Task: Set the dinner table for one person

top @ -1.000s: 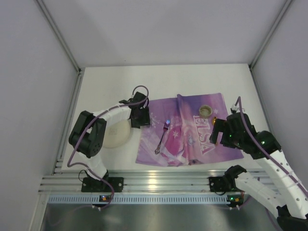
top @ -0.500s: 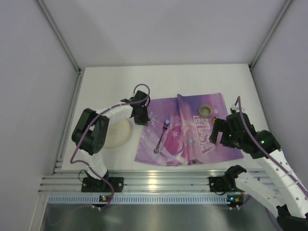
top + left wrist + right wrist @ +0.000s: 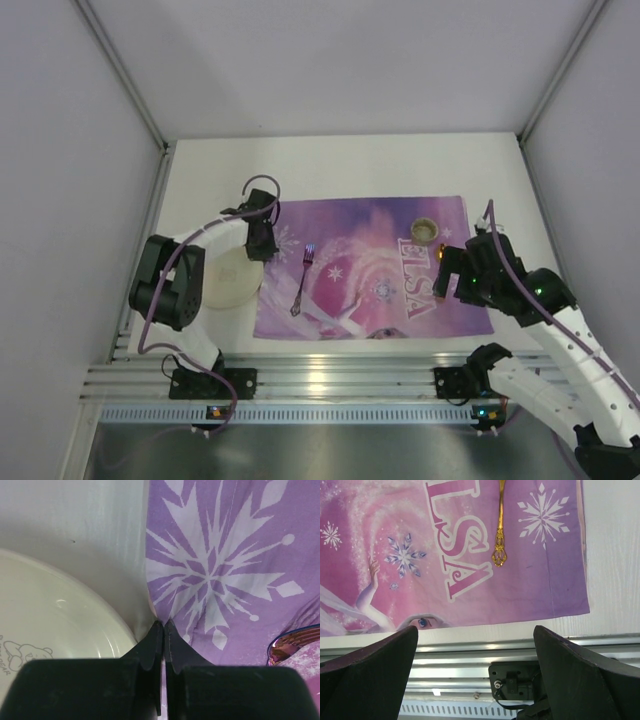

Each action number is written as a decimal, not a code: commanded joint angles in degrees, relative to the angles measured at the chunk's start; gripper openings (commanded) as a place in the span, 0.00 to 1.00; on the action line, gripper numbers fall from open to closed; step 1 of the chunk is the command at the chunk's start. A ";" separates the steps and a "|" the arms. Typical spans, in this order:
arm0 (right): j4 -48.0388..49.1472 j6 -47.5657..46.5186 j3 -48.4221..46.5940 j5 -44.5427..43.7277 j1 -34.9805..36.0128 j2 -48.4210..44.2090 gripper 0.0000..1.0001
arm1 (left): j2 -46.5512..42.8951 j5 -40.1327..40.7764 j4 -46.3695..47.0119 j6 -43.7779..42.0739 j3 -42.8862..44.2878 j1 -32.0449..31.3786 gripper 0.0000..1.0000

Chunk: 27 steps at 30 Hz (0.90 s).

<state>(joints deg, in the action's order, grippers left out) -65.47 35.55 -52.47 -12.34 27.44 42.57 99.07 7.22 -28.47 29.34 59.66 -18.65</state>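
Observation:
The dinner table is a white top. On it lies a purple snowflake placemat, now flat. My left gripper is shut on the mat's left edge; in the left wrist view its jaws meet with purple fabric pinched between them. A cream plate sits just left of the mat. An iridescent fork lies on the mat's left part. A small cup stands at the mat's back right. My right gripper hangs open over the mat's right end, above a gold spoon.
An aluminium rail runs along the near edge, with the right arm's base mount below it. Grey walls close in the left, back and right sides. Bare white table lies behind the mat.
My left gripper closed on the placemat's left edge and dragged it left. The fold in the mat flattened out and the fork rode left with it. The right arm barely moved.

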 commanded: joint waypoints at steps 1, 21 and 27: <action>2.19 -0.66 -0.53 0.03 -0.90 0.50 1.00 | -0.71 4.73 -5.02 -2.71 -2.61 1.60 0.00; 3.77 -1.36 0.88 1.53 -0.90 0.59 1.00 | -9.86 13.34 -17.49 -3.68 10.39 2.40 0.67; 3.86 -1.62 1.14 1.53 -0.81 0.15 1.00 | -10.91 18.44 -19.61 -2.98 5.84 2.40 0.66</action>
<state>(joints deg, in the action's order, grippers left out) -64.05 34.85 -51.37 -10.87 27.44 43.18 89.60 21.47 -44.25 26.61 68.10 -16.47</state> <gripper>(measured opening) 0.996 0.666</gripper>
